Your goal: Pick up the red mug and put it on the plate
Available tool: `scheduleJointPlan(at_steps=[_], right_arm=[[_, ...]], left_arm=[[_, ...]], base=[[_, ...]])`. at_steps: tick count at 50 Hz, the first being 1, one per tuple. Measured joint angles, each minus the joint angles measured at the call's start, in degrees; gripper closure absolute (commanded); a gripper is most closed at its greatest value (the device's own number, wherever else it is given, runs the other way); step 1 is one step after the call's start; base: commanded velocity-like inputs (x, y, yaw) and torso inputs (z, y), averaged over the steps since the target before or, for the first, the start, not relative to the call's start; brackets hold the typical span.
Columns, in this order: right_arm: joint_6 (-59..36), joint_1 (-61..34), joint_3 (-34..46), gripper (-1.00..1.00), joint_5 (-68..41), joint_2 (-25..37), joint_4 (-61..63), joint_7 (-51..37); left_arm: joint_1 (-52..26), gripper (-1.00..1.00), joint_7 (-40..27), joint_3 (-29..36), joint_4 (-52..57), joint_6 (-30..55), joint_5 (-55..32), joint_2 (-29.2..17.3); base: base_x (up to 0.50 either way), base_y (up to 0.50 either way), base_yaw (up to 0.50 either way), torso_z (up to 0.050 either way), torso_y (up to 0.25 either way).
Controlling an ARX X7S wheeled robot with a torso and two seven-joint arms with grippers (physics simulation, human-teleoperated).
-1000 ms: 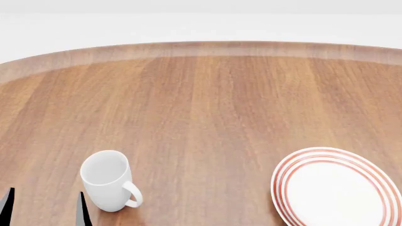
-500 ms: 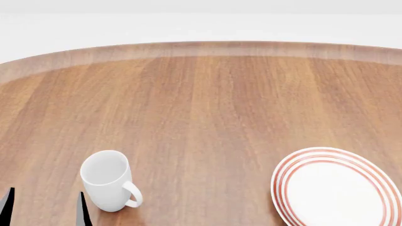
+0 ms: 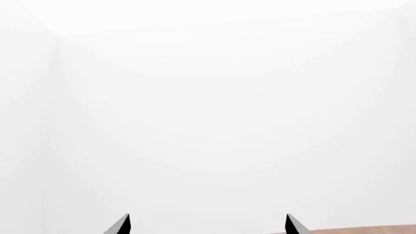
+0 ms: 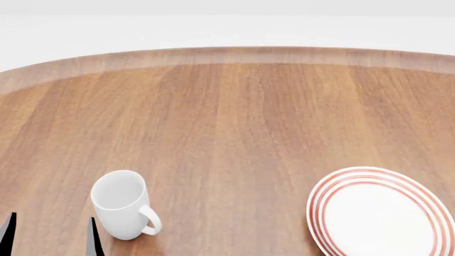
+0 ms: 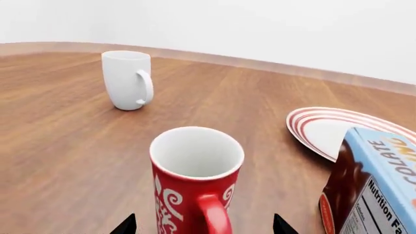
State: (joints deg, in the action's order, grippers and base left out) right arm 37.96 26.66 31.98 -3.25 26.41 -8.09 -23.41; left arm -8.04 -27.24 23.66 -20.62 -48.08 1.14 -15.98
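The red mug (image 5: 195, 180) with white swirls and a white inside stands upright on the table, its handle turned toward the right wrist camera. My right gripper (image 5: 204, 226) is open, one fingertip on each side of the mug's lower body, and I cannot tell whether they touch it. The plate (image 5: 325, 127), white with red rings, lies beyond the mug to one side and shows in the head view as the plate (image 4: 380, 213) at the near right. In the head view the red mug and right gripper are out of view. My left gripper (image 4: 50, 237) is open and holds nothing.
A plain white mug (image 4: 124, 205) stands upright at the near left, beside the left fingertips; the same white mug (image 5: 126, 80) stands beyond the red one. A blue and brown chocolate carton (image 5: 373, 185) stands close beside the red mug, in front of the plate. The wooden table (image 4: 235, 117) stretches far back.
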Motion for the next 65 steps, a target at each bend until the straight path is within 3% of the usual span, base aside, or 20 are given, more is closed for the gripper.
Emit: scheduleJointPlan(at_steps=[65], right_arm=[[7.1,-3.9,1.7,-1.0,-5.3,-3.2,-11.0,2.7]], left_arm=[[-0.3,-1.0,-0.9,1.0,-0.1,-0.1,0.0,-0.6]], base=[[0.0,0.0,0.0,0.0,0.0]])
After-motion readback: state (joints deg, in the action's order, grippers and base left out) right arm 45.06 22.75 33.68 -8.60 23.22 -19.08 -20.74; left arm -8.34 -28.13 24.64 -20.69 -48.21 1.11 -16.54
